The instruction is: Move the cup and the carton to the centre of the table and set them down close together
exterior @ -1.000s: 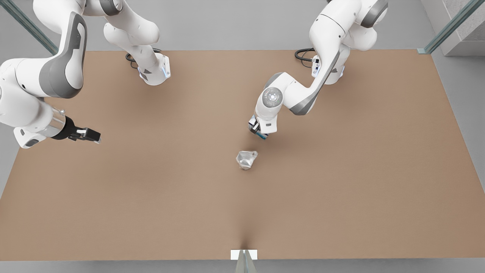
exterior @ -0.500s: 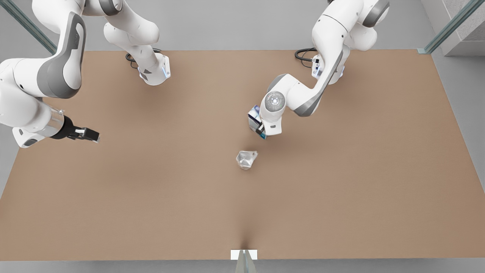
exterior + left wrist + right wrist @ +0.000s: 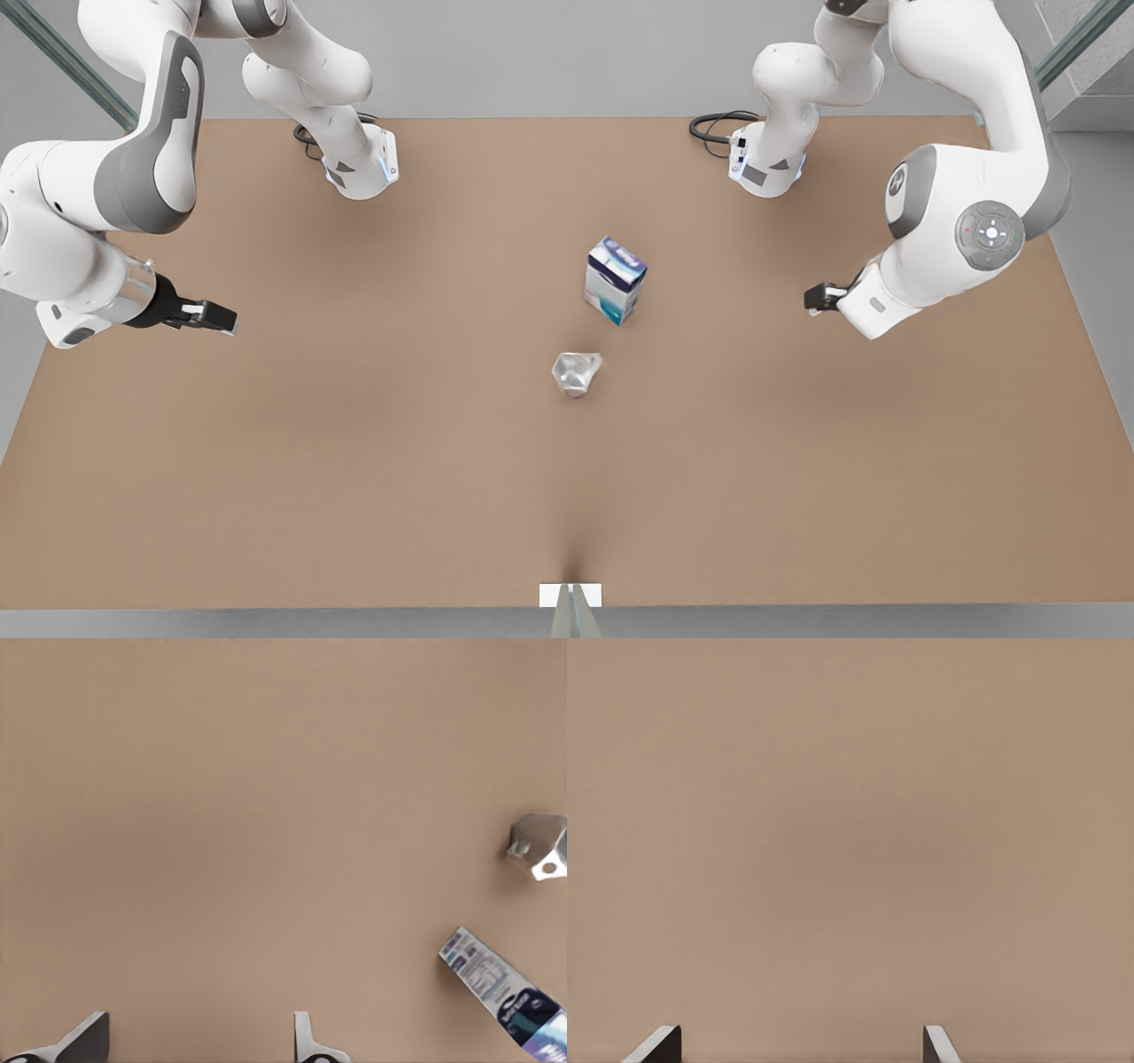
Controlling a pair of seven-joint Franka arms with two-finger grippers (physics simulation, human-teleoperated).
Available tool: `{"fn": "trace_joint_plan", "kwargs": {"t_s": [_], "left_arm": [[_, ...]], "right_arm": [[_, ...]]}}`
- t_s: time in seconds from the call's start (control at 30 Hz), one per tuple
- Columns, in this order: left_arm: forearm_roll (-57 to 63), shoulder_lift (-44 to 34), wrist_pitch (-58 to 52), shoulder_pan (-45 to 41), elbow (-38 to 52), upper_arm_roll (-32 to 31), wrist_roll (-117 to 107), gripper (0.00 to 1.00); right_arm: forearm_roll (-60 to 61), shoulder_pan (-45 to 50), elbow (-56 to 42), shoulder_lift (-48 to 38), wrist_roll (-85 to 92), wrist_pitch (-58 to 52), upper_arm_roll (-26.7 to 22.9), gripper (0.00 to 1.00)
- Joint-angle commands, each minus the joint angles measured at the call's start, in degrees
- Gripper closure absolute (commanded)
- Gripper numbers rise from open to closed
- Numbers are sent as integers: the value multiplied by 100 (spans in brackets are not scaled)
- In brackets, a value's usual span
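Both empty and wide open: left claw (image 3: 197,1029), right claw (image 3: 799,1036); carton (image 3: 614,279) stands near cup (image 3: 576,372), its print unreadable.

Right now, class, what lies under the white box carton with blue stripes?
The white, blue-striped box carton stands upright on the matte light-brown tabletop, apart from the grey faceted cup. The patch beneath its base is covered and cannot be seen.

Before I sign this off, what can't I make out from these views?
1. carton: print too small to read in the front view; one end cut off by the left wrist view's edge.
2. cup: which way its mouth faces, too small in the front view.
3. left gripper, right gripper: jaws cut off by each wrist view's edge, tips apart.
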State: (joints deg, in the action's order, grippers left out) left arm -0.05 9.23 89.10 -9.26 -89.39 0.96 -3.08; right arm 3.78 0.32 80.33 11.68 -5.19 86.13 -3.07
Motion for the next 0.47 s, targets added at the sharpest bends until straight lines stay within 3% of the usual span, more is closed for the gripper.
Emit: {"fn": "trace_joint_plan", "kwargs": {"t_s": [0.0, 0.43], "left_arm": [[198, 8, 3, 20, 0, 9, 1, 0], [216, 35, 3, 29, 0, 27, 18, 0]], "right_arm": [[0, 3, 0, 1, 0, 0, 0, 0], [0, -6, 61, 10, 0, 18, 0, 0]]}}
